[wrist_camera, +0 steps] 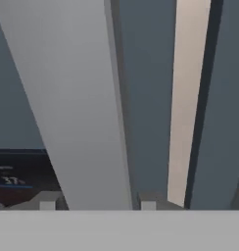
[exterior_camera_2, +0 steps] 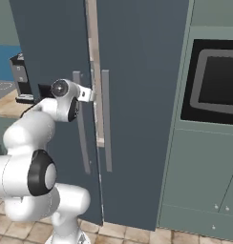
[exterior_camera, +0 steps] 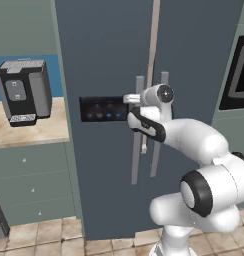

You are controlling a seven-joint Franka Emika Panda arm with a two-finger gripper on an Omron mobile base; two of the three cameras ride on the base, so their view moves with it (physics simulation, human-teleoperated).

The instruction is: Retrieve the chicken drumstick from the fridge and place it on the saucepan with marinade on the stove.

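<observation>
dark blue-grey fridge point(exterior_camera: 109, 55) stands between a wooden counter point(exterior_camera: 31, 131) and wall oven point(exterior_camera_2: 216, 81). its left door handle point(wrist_camera: 77, 108) sits between the gripper point(wrist_camera: 94, 202) fingertips; whether the jaws grip it, cannot tell. doors slightly ajar.

Your arm's reaching forward at about mid-height of the fridge point(exterior_camera: 109, 60), elbow bent, wrist level. The gripper point(wrist_camera: 94, 205) sits right at the left door's handle point(wrist_camera: 77, 108), one finger each side.

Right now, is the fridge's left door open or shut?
Slightly open: the fridge shows a pale gap between its doors, beside the left handle.
</observation>
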